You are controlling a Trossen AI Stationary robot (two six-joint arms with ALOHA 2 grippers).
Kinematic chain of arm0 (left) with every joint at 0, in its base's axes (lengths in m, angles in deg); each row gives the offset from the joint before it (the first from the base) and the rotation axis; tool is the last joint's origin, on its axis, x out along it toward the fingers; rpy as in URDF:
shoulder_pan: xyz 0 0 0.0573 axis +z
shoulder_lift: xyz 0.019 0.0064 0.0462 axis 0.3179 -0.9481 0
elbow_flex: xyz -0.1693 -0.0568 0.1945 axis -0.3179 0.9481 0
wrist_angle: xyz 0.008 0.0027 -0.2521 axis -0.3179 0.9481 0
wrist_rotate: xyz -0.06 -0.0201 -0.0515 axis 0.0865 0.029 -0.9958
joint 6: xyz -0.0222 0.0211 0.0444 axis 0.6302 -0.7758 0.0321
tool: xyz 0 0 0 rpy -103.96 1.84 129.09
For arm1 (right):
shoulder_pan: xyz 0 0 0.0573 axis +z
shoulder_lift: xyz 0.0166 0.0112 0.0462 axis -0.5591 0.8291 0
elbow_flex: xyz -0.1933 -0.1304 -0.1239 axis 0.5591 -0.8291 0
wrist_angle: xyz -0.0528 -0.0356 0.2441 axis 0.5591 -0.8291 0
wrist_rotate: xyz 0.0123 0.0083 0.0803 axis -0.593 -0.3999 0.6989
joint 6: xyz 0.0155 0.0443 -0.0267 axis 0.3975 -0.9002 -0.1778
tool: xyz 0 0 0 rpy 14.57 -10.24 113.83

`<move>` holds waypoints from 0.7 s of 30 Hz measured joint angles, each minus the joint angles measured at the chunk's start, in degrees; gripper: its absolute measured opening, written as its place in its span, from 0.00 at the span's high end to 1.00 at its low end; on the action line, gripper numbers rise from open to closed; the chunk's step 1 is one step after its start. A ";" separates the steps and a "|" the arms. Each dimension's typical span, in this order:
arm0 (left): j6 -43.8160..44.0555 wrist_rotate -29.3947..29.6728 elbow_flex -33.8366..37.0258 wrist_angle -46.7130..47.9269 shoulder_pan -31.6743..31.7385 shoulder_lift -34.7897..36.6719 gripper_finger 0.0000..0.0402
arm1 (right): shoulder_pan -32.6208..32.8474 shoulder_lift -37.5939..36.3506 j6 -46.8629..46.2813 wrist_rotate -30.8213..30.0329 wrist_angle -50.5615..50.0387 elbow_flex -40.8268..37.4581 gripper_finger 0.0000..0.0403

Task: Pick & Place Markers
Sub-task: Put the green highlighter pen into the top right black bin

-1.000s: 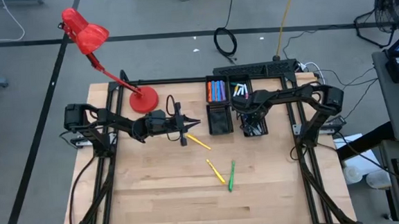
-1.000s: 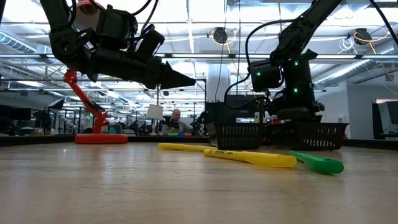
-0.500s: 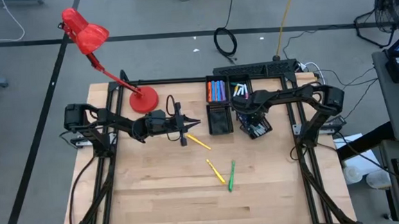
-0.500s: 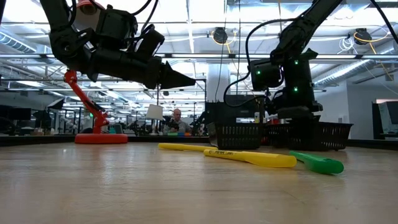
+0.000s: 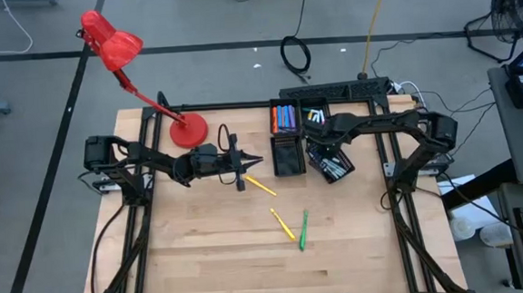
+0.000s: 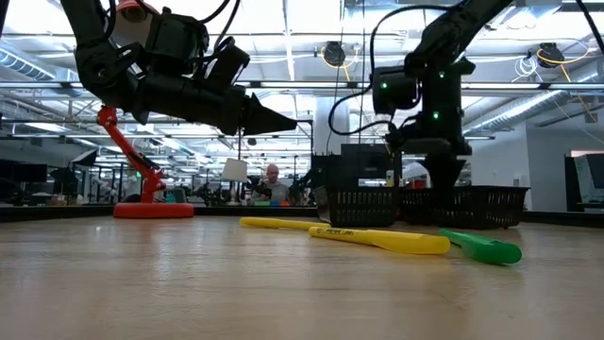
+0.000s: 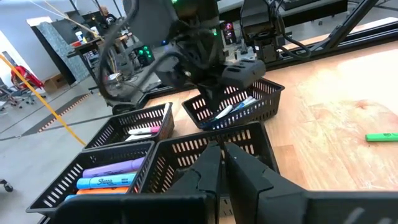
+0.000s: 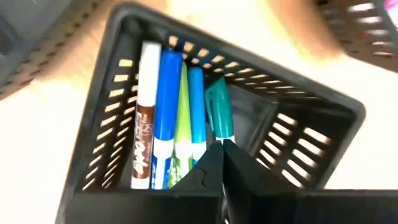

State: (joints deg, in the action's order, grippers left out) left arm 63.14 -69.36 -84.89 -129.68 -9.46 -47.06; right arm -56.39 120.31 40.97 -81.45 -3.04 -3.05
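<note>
**Three markers left on the counter**

Your right gripper [image 5: 321, 149] has its fingers pressed together over the skewed basket [image 5: 332, 163] at the far right of the counter [image 5: 204, 250]. In the right wrist view the fingertips meet over the basket's interior, above a white, a blue, a green, a light blue and a teal marker [image 8: 217, 112] lying side by side inside. No marker is between the fingers.

Your left gripper [image 5: 255, 161] is also closed and empty, hovering above the counter just left of the baskets, pointing toward them.

Moving outward, the back basket [image 5: 283, 119] holds orange, blue and purple markers, and the basket in front of it [image 5: 287, 154] looks dark, its contents unclear.

As for progress, most of the sorting looks done. What remains, as far as you can see, is a yellow marker [image 5: 260, 186] just below the left gripper, and farther toward the front a second yellow marker [image 5: 283, 223] beside a green marker [image 5: 302, 229], all lying loose on the wood. The tilted basket may also want straightening.
</note>
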 joint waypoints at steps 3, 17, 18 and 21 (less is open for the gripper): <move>0.00 0.00 0.00 0.11 0.00 0.00 0.94 | 0.00 -0.95 -0.46 -0.08 0.01 0.13 0.99; 0.01 0.02 0.00 1.48 0.00 0.00 0.94 | 0.22 -1.20 7.70 -1.35 7.42 -5.03 0.80; 0.01 0.02 0.00 1.50 0.00 0.00 0.94 | 0.22 -1.20 8.03 -1.37 8.62 -5.94 0.79; 0.01 0.00 0.00 1.59 0.00 0.00 0.94 | 0.22 -1.38 9.00 -1.47 11.85 -8.16 0.79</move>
State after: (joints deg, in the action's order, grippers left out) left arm 63.15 -69.36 -84.89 -128.09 -9.46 -47.06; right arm -56.17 118.93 49.96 -82.92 8.81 -11.21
